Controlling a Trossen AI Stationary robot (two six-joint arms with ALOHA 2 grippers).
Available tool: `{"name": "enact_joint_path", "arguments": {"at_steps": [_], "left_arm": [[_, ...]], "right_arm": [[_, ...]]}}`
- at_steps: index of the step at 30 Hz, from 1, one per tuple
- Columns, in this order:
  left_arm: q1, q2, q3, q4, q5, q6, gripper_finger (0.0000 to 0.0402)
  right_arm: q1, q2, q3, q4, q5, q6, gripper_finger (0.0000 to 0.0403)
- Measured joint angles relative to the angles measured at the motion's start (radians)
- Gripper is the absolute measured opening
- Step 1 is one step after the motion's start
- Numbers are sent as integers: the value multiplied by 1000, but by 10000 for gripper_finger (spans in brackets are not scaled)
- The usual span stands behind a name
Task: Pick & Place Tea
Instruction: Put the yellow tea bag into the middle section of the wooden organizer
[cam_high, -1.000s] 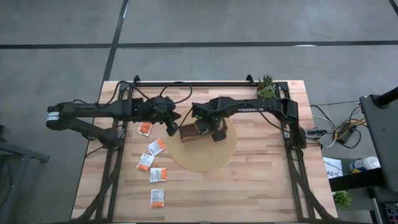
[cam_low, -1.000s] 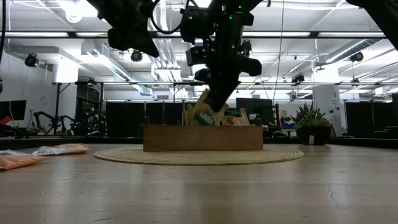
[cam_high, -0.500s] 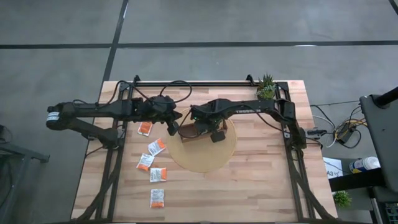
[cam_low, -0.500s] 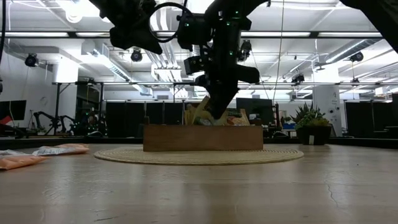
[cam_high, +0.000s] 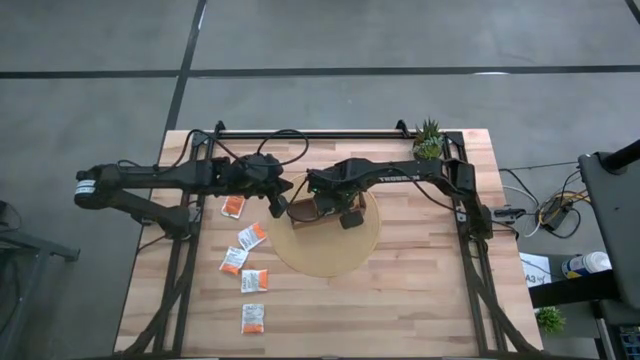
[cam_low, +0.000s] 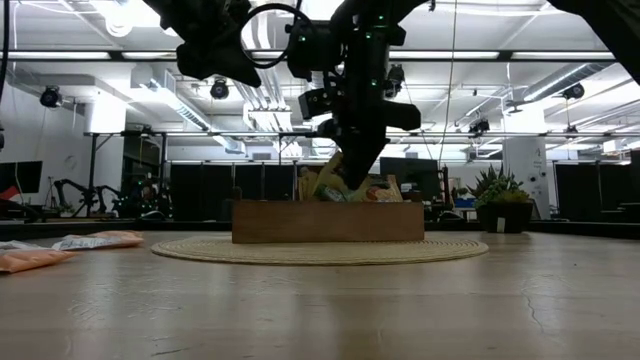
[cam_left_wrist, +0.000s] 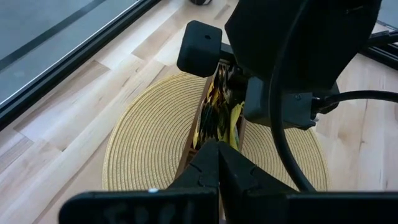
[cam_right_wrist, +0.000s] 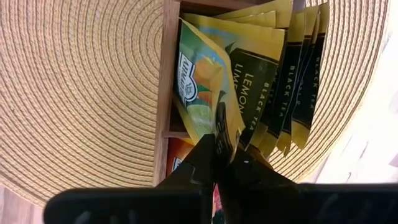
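Observation:
A brown wooden tray (cam_high: 303, 213) stands on a round woven mat (cam_high: 330, 250). It holds several yellow-green tea sachets (cam_right_wrist: 292, 74) standing on edge, and an orange-red one (cam_right_wrist: 179, 157) shows in the neighbouring compartment. My right gripper (cam_right_wrist: 217, 138) points down over the tray (cam_low: 325, 222), shut on one yellow-green sachet (cam_right_wrist: 205, 81). My left gripper (cam_left_wrist: 217, 149) hangs shut and empty above the mat's left side, beside the tray's end (cam_left_wrist: 194, 134). Several orange-and-white sachets (cam_high: 251, 236) lie flat on the table to the left of the mat. My right gripper pinches the yellow-green sachet by one edge (cam_right_wrist: 221, 118) between its two shut fingers. It comes from above, pointing down. The sachet stands tilted in the hold, its lower part inside the tray compartment among the other sachets (cam_low: 328, 180).
A small potted plant (cam_high: 428, 138) stands at the table's far right. Loose sachets lie at the left (cam_high: 233, 206) and toward the near edge (cam_high: 253, 318). Bare wood lies to the right of the mat and along the near side.
My right gripper has rolled slightly about its own axis over the tray, still shut on the sachet. My left gripper has kept still.

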Motion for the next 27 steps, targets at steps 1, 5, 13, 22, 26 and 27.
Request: {"name": "enact_joint_path", "arguments": {"at_steps": [1, 5, 13, 22, 26, 27], "left_arm": [[0, 0, 0, 0, 0, 0, 0], [0, 0, 0, 1, 0, 0, 0], [0, 0, 0, 2, 1, -2, 0], [0, 0, 0, 2, 1, -3, 0], [0, 0, 0, 3, 1, -3, 0], [0, 0, 0, 3, 1, -3, 0]], "right_arm": [[0, 0, 0, 2, 0, 6, 8], [0, 0, 0, 9, 0, 8, 8], [0, 0, 0, 14, -1, 7, 8], [-1, -2, 0, 21, -4, 51, 62], [-1, -4, 0, 39, -4, 93, 104], [-1, -5, 0, 42, -4, 96, 114]]}}
